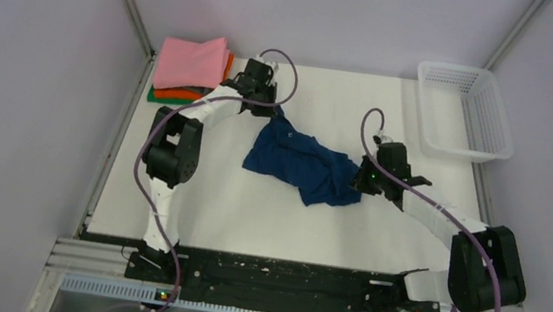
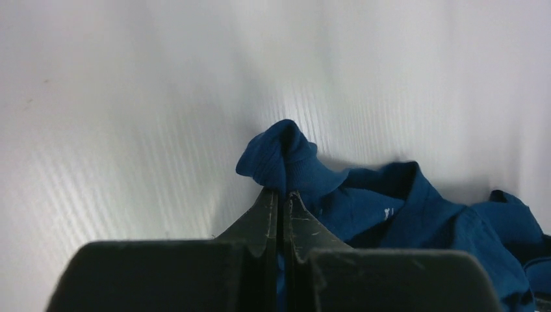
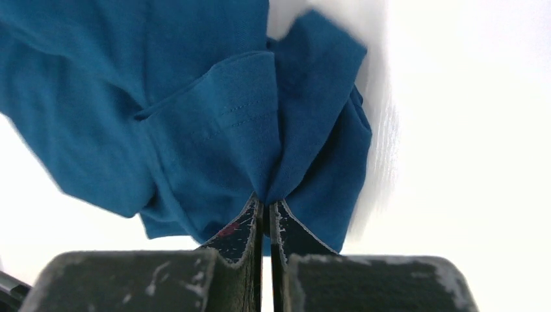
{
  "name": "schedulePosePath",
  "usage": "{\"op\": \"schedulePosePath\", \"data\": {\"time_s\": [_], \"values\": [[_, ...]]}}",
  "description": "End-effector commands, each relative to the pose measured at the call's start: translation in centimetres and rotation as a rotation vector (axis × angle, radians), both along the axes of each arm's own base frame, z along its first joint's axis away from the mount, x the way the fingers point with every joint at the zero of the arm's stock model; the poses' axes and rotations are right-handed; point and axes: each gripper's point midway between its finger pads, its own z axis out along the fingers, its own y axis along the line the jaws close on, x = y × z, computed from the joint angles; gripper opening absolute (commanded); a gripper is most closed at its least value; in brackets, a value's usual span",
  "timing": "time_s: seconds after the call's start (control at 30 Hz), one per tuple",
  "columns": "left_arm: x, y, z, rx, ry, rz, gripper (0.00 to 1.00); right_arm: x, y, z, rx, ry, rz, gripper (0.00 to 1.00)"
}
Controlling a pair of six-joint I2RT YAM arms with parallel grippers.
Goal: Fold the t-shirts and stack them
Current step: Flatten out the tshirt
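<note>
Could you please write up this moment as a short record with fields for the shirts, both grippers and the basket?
shirt in work: navy t-shirt, crumpled and not yet folded, mid-table
left gripper: shut on a bunched bit at the shirt's far-left end
right gripper: shut on a fold at the shirt's near-right end
folded stack: pink on top, orange and green beneath, far-left corner
basket: white mesh, far-right corner
</note>
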Motion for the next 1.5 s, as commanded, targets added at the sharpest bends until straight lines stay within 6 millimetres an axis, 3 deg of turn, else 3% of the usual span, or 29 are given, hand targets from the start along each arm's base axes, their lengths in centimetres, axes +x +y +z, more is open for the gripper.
{"op": "schedulePosePath", "data": {"time_s": [0.0,0.13,0.23,0.4,0.47,0.6,0.67,0.77,0.87,1.0,1.13,1.23,1.3,1.37,1.47], "values": [[0.1,1.7,12.0,-0.063,-0.274,0.080,0.00,2.9,-0.3,9.6,0.000,-0.265,-0.021,0.00],[-2.4,3.1,20.3,-0.129,-0.459,0.110,0.00,3.3,-0.9,17.9,0.000,-0.472,-0.009,0.00],[-5.6,4.0,27.0,-0.180,-0.585,0.100,0.00,2.3,-1.4,25.2,0.006,-0.653,0.019,0.00],[-12.8,6.5,38.0,-0.274,-0.861,0.098,0.00,-0.9,-2.1,36.3,0.061,-0.937,0.048,0.00],[-16.8,8.4,42.4,-0.320,-0.986,0.122,0.00,-2.8,-2.5,40.4,0.081,-1.053,0.061,0.00],[-24.0,10.6,48.6,-0.406,-1.185,0.099,0.00,-7.3,-2.8,47.8,0.136,-1.267,0.122,0.00],[-27.3,11.1,51.2,-0.454,-1.258,0.064,0.00,-9.5,-2.3,50.6,0.171,-1.348,0.183,0.00],[-31.4,11.5,54.2,-0.490,-1.340,-0.003,0.00,-12.4,-1.6,53.9,0.205,-1.440,0.279,0.00],[-34.4,12.0,56.4,-0.500,-1.420,-0.046,0.00,-14.0,-1.8,55.9,0.200,-1.504,0.305,0.00],[-36.6,11.7,57.6,-0.525,-1.449,-0.115,0.00,-14.9,-2.1,56.9,0.192,-1.540,0.312,0.00],[-34.9,11.2,56.9,-0.512,-1.401,-0.101,0.00,-13.5,-2.4,56.6,0.169,-1.522,0.268,0.00],[-29.7,11.9,54.9,-0.450,-1.312,0.050,0.00,-10.2,-3.1,55.0,0.111,-1.465,0.175,0.00],[-25.3,12.7,52.1,-0.369,-1.223,0.175,0.00,-7.3,-3.6,53.1,0.058,-1.411,0.107,0.00],[-20.3,13.0,47.2,-0.246,-1.099,0.268,0.00,-3.6,-4.4,49.8,-0.013,-1.319,0.013,0.00],[-13.3,13.1,38.3,-0.066,-0.867,0.382,0.00,3.0,-6.5,41.8,-0.175,-1.128,-0.163,0.00]]}}
